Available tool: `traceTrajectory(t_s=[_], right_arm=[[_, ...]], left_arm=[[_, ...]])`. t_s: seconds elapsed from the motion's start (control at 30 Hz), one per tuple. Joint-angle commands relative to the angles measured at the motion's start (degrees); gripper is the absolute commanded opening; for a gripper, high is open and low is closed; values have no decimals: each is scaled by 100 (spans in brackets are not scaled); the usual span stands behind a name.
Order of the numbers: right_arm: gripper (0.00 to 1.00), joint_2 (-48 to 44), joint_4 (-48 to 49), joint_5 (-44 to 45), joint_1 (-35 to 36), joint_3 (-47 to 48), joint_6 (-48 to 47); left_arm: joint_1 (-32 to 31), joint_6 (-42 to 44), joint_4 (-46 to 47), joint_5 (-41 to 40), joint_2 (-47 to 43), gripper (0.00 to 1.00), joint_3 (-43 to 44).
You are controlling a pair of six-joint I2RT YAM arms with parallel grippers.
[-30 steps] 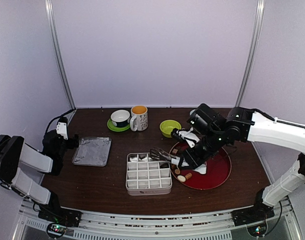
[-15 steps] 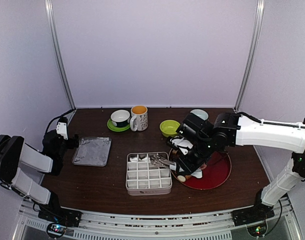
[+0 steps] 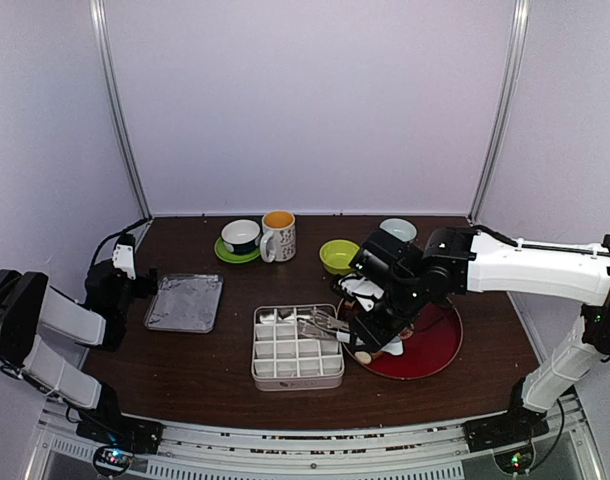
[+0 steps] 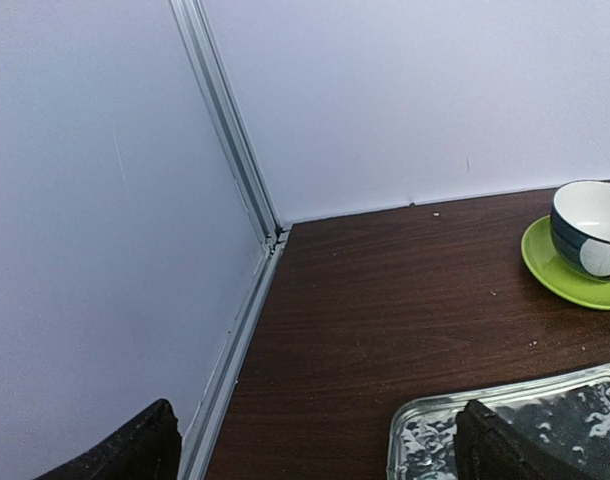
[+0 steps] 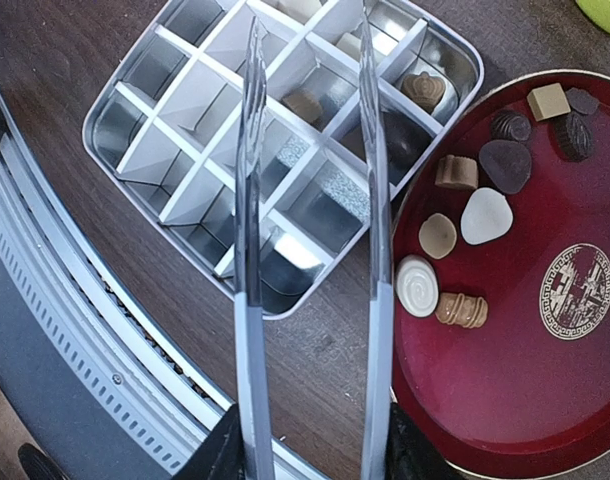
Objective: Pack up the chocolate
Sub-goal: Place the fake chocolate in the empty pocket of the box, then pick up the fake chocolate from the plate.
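Right wrist view: the right claw (image 5: 313, 445) is clamped on the handle end of a pair of metal tongs (image 5: 373, 200), one finger pressed on the outside of each arm. The two tong arms stand apart with nothing between them. They reach out above the divided tin box (image 5: 120, 115), toward its far right compartments.

The box lies near the middle of the desk's near edge. Just beside it, on its right, is a round red plate (image 5: 545, 390). Most of the chocolates (image 5: 507, 163) lie on the left half of that plate: brown, dark and cream-white pieces close together. A few more sit in compartments along the far and right sides of the box, while the compartments along its near and left sides show bare metal.

By the desk's left edge, the left claw (image 4: 320, 450) has its fingers wide apart and holds nothing. It hangs at the left end of a foil tray (image 4: 425, 445), with a cup on a green saucer (image 4: 565, 275) beyond it.
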Motion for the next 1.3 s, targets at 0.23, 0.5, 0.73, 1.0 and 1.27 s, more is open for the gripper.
traceTrajectory(t_s=[0.23, 0.5, 0.73, 1.0, 1.27], right_arm=[[42, -223, 7, 195, 30, 264, -103], [40, -657, -267, 225, 14, 245, -70], [39, -1193, -633, 426, -41, -93, -51], [39, -1742, -916, 714, -208, -480, 29], [39, -2074, -1233, 791, -242, -832, 193]], left_arm=[[62, -65, 216, -55, 17, 98, 114], [58, -67, 218, -52, 18, 98, 114], [62, -68, 209, -57, 16, 98, 114], [63, -65, 212, -54, 18, 98, 114], [62, -71, 209, -53, 18, 98, 117]])
